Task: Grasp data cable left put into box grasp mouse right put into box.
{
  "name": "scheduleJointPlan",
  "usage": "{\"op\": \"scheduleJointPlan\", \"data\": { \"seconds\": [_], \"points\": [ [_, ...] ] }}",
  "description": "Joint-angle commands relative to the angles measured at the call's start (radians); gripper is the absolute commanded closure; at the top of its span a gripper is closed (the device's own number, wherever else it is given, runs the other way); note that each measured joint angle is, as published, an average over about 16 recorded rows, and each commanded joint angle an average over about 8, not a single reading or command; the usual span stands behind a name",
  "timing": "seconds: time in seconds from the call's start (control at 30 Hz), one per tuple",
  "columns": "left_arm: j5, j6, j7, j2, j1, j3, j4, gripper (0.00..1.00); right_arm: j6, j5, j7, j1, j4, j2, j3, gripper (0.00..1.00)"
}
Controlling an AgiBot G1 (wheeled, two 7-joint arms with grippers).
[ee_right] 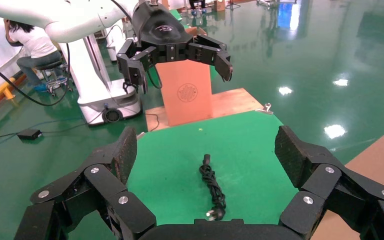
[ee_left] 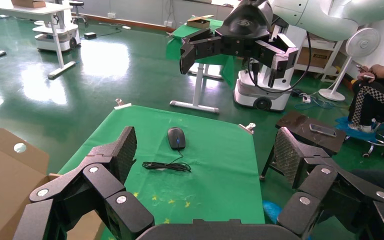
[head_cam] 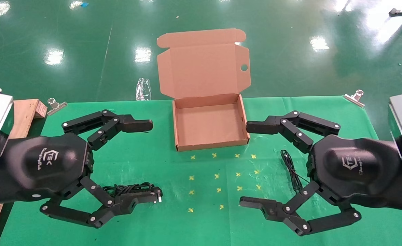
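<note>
Head view: box (head_cam: 209,127) at 12 o'clock, lid up, nothing inside, so you've got both items left.
Left gripper (head_cam: 142,162): spread wide, holding nothing; data cable (head_cam: 132,190) at 8 o'clock under it.
Right gripper (head_cam: 252,165): wide too, empty.
Mouse (ee_left: 176,138): hidden behind your right arm; the left wrist view shows it on the cloth.

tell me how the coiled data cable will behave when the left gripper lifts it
The data cable is a loosely bundled cord, so it will probably sag and partly uncoil. Its chunky plug looks like the heaviest part and may dangle. The open left gripper should grab mid-bundle.
</note>
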Motion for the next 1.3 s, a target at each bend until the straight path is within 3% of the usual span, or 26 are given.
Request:
{"op": "scheduleJointPlan", "data": {
  "seconds": [0.03, 1.07, 1.2, 1.3],
  "points": [
    [0.000, 0.000, 0.000, 0.000, 0.000, 0.000, 0.000, 0.00, 0.000, 0.000, 0.000, 0.000, 0.000, 0.000, 0.000, 0.00],
    [0.002, 0.000, 0.001, -0.001, 0.000, 0.001, 0.000, 0.00, 0.000, 0.000, 0.000, 0.000, 0.000, 0.001, 0.000, 0.00],
    [0.054, -0.006, 0.024, -0.009, -0.003, 0.011, -0.014, 0.00, -0.004, -0.049, 0.004, 0.000, 0.011, 0.022, -0.016, 0.00],
    [0.161, -0.016, 0.066, -0.020, -0.019, 0.036, -0.035, 0.00, 0.004, -0.123, 0.026, 0.001, 0.024, 0.058, -0.039, 0.00]
  ]
}}
